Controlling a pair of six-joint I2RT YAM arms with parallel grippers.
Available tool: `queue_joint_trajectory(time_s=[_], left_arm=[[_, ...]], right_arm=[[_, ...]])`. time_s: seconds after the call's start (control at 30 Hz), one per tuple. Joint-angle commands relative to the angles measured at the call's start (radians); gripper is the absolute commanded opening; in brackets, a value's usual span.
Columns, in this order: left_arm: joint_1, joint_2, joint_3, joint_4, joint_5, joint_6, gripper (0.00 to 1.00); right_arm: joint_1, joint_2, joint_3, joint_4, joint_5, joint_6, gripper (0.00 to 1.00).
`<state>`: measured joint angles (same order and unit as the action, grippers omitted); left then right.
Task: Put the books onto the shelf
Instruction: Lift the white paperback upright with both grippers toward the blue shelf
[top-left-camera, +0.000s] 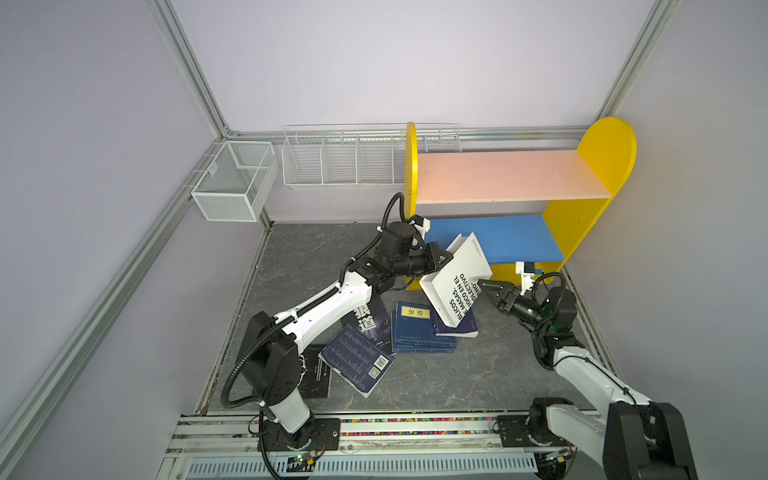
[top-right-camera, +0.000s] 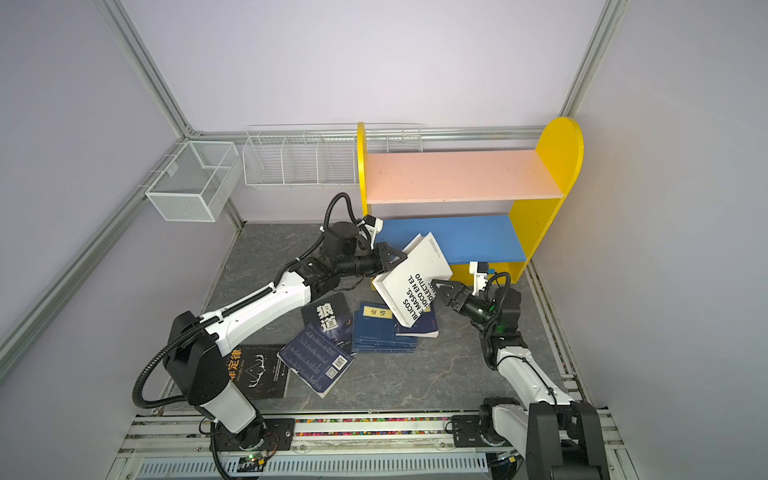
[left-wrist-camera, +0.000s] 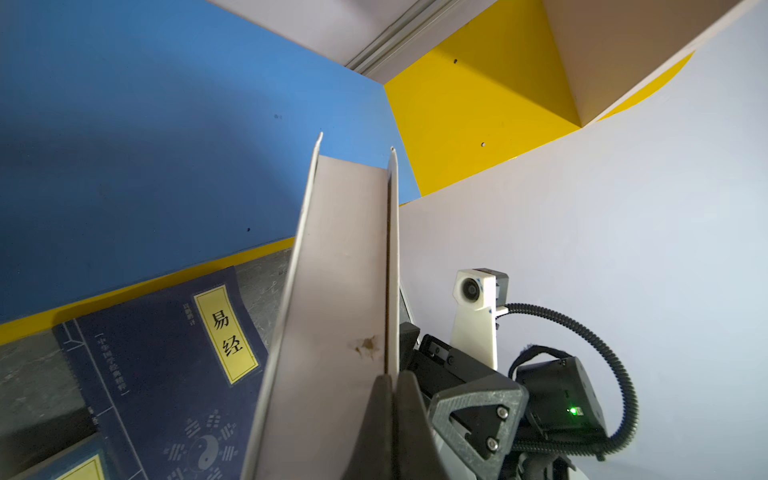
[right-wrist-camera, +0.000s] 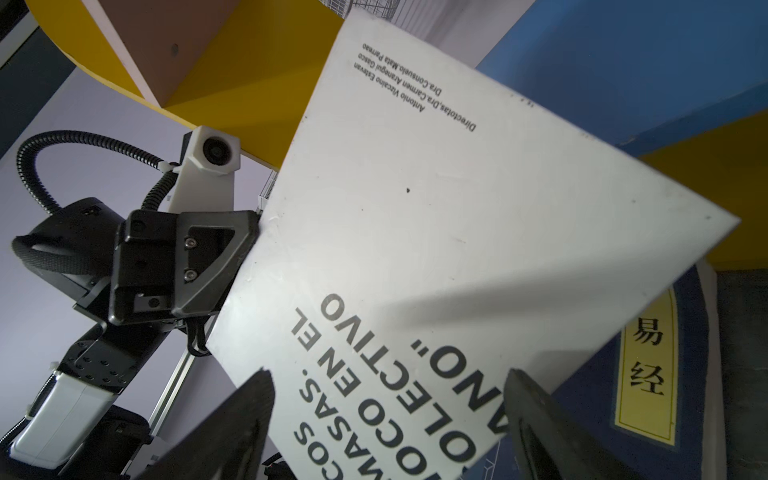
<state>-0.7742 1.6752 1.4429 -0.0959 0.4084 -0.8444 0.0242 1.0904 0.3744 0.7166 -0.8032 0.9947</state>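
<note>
We're mid-carry: left gripper (top-left-camera: 446, 257) clamped tight on white book (top-left-camera: 457, 282); right gripper (top-left-camera: 487, 293) wide open, empty, beside it. Next we need a push onto blue shelf board (top-left-camera: 507, 239) just ahead.

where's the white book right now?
In both top views the white book is mid-scene, held tilted by the left hand in front of the shelf's blue board, its low end over the navy books.

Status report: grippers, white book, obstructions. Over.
Left gripper shut on white book, tilted before the shelf. Right gripper open, close beside it. Other books lie on the table beneath.
</note>
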Motion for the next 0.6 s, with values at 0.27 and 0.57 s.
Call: queue_joint_trajectory(time_s=[0.27, 0.57], left_arm=[[0.029, -0.018, 0.104, 0.061, -0.02, -0.033, 0.0], [0.047, -0.028, 0.08, 0.181, 0.028, -0.124, 0.0]], right_arm=[[0.036, 0.05, -0.086, 0.192, -0.007, 0.081, 0.89], [0.052, 0.29, -0.058, 0.716, -0.057, 0.337, 0.89]])
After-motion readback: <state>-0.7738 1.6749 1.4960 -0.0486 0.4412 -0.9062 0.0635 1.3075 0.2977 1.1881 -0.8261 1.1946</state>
